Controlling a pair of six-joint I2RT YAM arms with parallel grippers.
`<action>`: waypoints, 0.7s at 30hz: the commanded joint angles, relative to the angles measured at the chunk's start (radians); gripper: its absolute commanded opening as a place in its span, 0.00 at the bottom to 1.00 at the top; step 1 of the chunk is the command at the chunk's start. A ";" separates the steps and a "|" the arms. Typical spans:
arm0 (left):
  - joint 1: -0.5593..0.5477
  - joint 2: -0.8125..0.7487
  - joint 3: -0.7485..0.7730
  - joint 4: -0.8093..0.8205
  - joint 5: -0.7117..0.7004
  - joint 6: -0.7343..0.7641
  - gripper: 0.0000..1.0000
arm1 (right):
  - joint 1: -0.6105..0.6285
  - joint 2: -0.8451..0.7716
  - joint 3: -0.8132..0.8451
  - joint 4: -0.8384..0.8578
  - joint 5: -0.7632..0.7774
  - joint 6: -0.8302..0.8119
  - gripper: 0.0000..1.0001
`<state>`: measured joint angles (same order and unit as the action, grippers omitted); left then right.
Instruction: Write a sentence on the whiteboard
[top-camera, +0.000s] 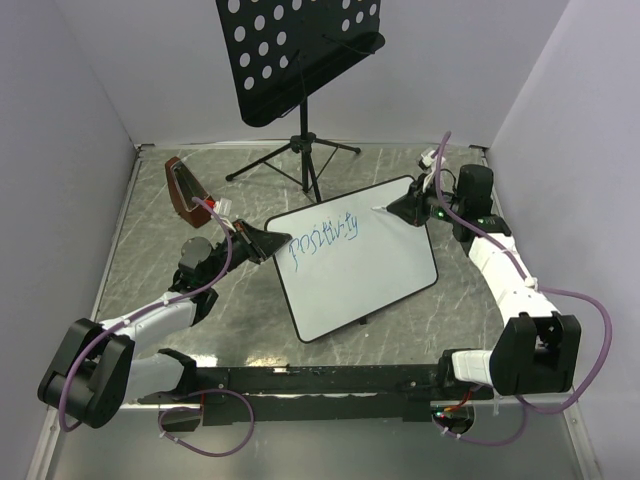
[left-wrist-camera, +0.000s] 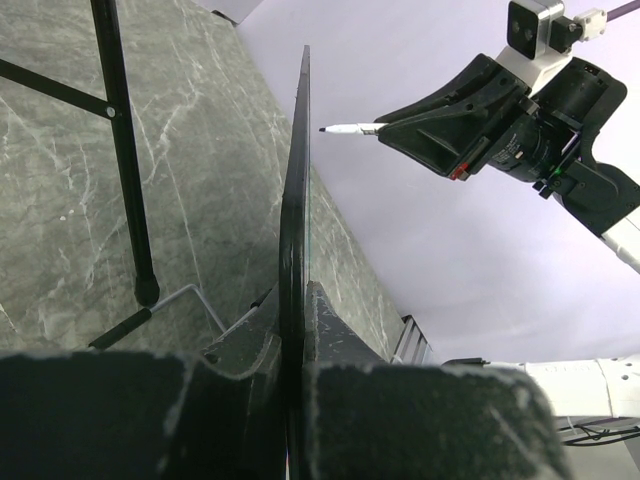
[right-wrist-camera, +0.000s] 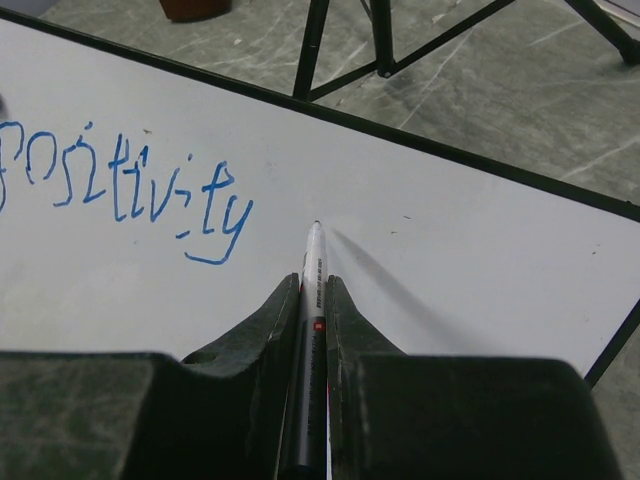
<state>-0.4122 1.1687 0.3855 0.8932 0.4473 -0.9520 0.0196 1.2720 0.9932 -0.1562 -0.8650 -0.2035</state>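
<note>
Top view: left gripper (top-camera: 280, 243) clamps the board (top-camera: 370, 275) at its 9 o'clock edge. Left wrist: jaws pinch its rim. Right wrist: right gripper (right-wrist-camera: 312, 287) clamps the pen (right-wrist-camera: 314, 250), tip at 3 o'clock of the sentence (right-wrist-camera: 120, 195), just "positivity"; more seems due

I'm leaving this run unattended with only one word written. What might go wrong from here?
The left hand pinches the whiteboard at one edge only, so pressure from the marker may pivot it or make it slip. The right hand, crossing back for the next line, might smear the blue word.
</note>
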 joint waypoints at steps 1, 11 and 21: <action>-0.004 -0.018 0.015 0.125 0.016 0.015 0.01 | 0.005 0.015 0.021 0.081 -0.005 -0.010 0.00; -0.002 -0.020 0.013 0.122 0.016 0.019 0.01 | 0.042 0.038 0.027 0.138 0.026 0.027 0.00; -0.004 -0.021 0.012 0.118 0.014 0.021 0.01 | 0.046 0.038 0.027 0.070 0.034 -0.020 0.00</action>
<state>-0.4118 1.1687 0.3855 0.8928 0.4465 -0.9554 0.0593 1.3117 0.9943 -0.0837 -0.8322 -0.1810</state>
